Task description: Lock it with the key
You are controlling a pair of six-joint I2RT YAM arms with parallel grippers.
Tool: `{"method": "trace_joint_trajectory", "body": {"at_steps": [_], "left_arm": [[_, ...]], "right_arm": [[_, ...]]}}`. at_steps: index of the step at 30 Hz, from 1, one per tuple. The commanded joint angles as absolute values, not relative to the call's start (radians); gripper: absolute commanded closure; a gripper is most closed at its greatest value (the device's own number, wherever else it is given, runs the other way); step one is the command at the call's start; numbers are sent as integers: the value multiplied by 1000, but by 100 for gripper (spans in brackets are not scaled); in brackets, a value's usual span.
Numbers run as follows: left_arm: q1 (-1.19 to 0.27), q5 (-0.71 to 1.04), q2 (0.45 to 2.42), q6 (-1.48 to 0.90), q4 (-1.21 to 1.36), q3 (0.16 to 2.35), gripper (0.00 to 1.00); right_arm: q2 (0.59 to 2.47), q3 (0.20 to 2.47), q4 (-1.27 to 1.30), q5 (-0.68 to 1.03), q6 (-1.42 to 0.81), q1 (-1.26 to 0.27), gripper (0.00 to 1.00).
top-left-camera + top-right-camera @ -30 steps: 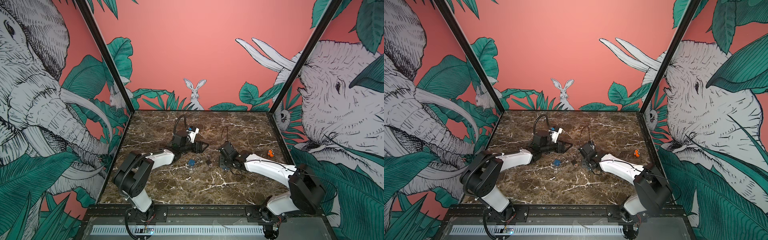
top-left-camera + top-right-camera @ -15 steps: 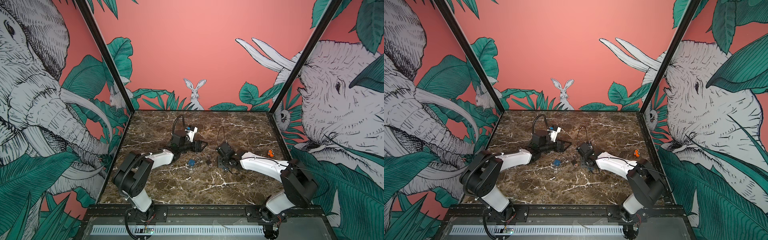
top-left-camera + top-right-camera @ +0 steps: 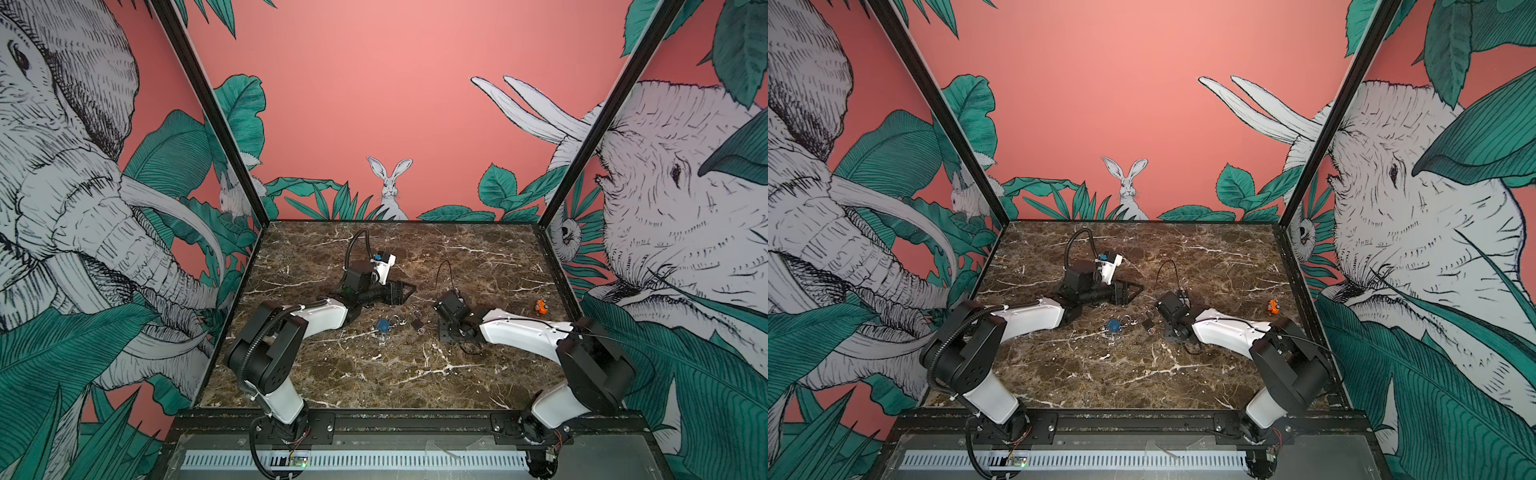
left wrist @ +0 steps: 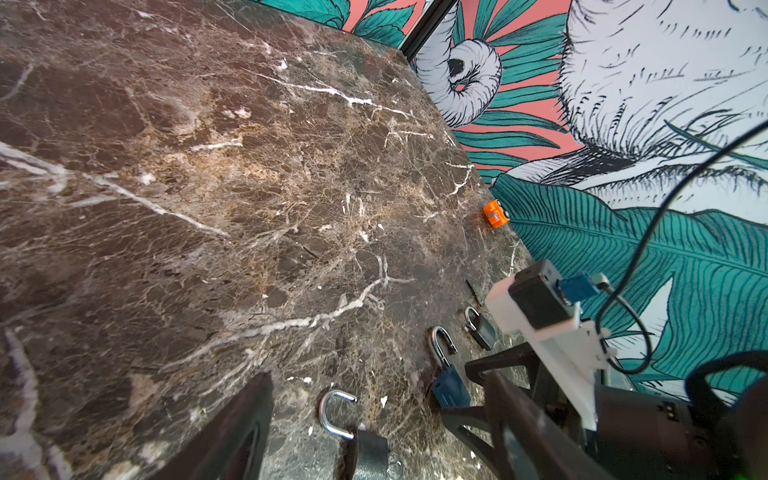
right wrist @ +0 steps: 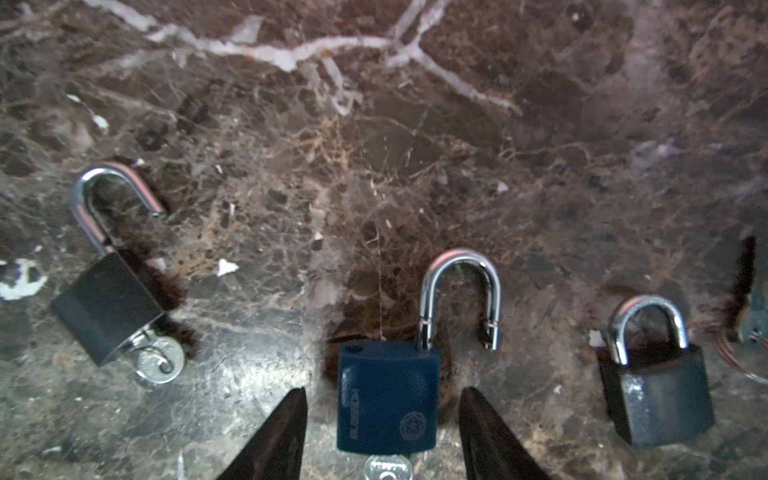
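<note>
Blue padlock (image 5: 388,399) flat on the dark, white-veined marble table (image 3: 374,386), mid-table in both top views, shackle (image 5: 457,286) sprung open with one leg clear of the body. Key (image 5: 386,467) in its base, half cut off at the frame edge. Right gripper (image 5: 383,390) at the padlock's key end, jaws spread to either side of the body, marble showing in both gaps (no pinch; height above the table impossible to judge). Two more padlocks flanking the blue one in a loose row: black padlock (image 5: 108,307) with shackle open and swung askew, second key (image 5: 160,359) in its base; third padlock (image 5: 656,399), dark, shackle seated home. Left gripper (image 4: 380,374) close by, jaws spread wide and pinching nothing, the black padlock seen on the marble between its fingers (image 4: 241,424) in the left wrist view. Right arm's camera (image 4: 540,299), on a white mount, near the third padlock in that same view. Orange toy (image 3: 540,306) alone near the right wall, well apart from the locks.
</note>
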State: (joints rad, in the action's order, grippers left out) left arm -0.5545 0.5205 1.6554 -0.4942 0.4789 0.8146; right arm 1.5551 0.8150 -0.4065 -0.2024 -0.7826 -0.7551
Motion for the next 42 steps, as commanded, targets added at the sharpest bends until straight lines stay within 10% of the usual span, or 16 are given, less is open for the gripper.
{"method": "trace_joint_trajectory", "body": {"at_steps": [1, 42], "left_arm": [[-551, 539, 1657, -500, 513, 795, 20], [-612, 560, 1708, -535, 518, 814, 21]], "right_arm": [[1570, 807, -380, -216, -805, -764, 43], [1592, 726, -343, -223, -825, -803, 53]]}}
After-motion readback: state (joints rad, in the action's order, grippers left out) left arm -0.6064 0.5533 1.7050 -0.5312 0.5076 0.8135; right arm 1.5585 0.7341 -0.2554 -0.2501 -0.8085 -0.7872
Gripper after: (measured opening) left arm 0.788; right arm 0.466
